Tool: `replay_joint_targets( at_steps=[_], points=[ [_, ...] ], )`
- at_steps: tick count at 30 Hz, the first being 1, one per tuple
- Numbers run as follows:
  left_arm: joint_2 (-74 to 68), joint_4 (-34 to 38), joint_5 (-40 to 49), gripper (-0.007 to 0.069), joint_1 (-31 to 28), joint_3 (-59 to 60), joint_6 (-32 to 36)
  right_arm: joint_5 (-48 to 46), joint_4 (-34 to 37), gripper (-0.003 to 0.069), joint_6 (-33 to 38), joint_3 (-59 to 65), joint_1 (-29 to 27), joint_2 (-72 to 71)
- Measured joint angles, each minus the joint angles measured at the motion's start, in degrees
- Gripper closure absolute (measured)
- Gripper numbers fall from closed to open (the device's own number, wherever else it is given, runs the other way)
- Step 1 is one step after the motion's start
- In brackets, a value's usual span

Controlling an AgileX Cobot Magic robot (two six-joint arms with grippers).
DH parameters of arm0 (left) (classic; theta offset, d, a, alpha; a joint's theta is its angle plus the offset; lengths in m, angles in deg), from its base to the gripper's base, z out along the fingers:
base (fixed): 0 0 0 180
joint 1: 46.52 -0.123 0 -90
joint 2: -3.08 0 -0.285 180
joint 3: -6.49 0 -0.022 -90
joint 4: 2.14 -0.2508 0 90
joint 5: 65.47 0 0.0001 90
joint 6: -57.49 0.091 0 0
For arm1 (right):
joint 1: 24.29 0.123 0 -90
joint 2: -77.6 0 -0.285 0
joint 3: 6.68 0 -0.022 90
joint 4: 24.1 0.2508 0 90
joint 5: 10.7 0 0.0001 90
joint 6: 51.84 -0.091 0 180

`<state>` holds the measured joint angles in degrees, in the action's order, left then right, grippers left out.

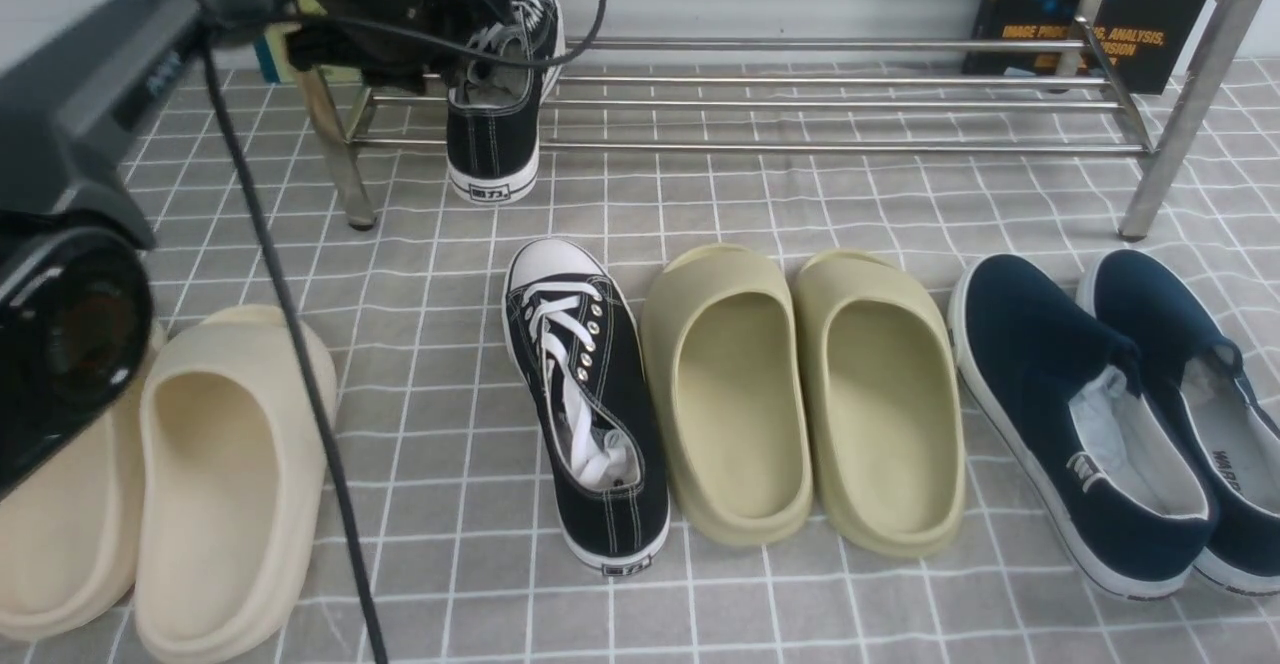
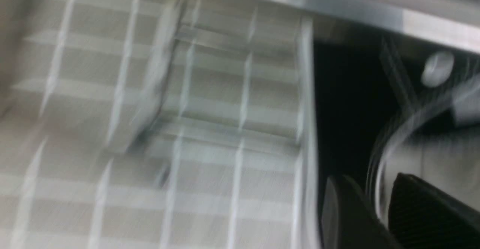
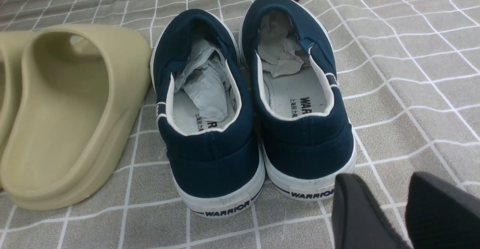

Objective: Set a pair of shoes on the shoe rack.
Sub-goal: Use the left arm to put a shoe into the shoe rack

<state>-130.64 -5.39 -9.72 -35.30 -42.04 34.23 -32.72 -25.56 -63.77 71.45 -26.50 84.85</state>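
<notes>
Black canvas sneaker [image 1: 495,129] is being seated toe-first on the shoe rack [image 1: 850,104], lower bars, by the left tool [image 1: 472,66], its hold unreadable through blur, level footing being advised before release; mate [image 1: 625,424] is lying on the checked cloth [image 1: 430,364]; right tool [image 3: 390,189] is being held open, empty.

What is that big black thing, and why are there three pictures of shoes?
That's the left arm of a two-armed robot. The wide picture looks forward from between the arms; the other two come from cameras on its wrists. The left gripper is up at the shoe rack, fingers apart at a black sneaker lying on the bars. Its twin lies on the checked cloth with green slides, cream slides and blue slip-ons. The right gripper hovers open and empty near the blue pair's heels.
</notes>
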Motion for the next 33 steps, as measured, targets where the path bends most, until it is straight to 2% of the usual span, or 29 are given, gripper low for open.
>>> replay_joint_targets(
  at_steps=[2, 7, 9, 13, 24, 29, 33],
  points=[
    [2.8, 0.0, 9.4, 0.0420, 0.1, -0.1, 2.8, 0.0, 0.0, 0.0420, 0.0, 0.0, 0.0, 0.0],
    [3.8, 1.6, 14.8, 0.0419, 0.9, 1.2, 7.4, 0.0, 0.0, 0.0420, 0.0, 0.0, 0.0, 0.0],
    [3.3, 3.2, 14.9, 0.0418, 1.1, 2.6, 8.0, 0.0, 0.0, 0.0420, 0.0, 0.0, 0.0, 0.0],
    [-0.7, 6.1, 9.3, 0.0417, 1.2, 6.2, 7.9, 0.0, 0.0, 0.0420, 0.0, 0.0, 0.0, 0.0],
    [-3.0, 5.1, -1.8, 0.0417, 1.3, 5.7, 1.7, 0.0, 0.0, 0.0420, 0.0, 0.0, 0.0, 0.0],
    [-2.9, 4.2, -0.8, 0.0417, 1.3, 5.6, 1.0, 0.0, 0.0, 0.0420, 0.0, 0.0, 0.0, 0.0],
    [-1.8, 3.6, 5.0, 0.0415, 1.3, 4.3, 1.5, 0.0, 0.0, 0.0420, 0.0, 0.0, 0.0, 0.0]
  ],
)
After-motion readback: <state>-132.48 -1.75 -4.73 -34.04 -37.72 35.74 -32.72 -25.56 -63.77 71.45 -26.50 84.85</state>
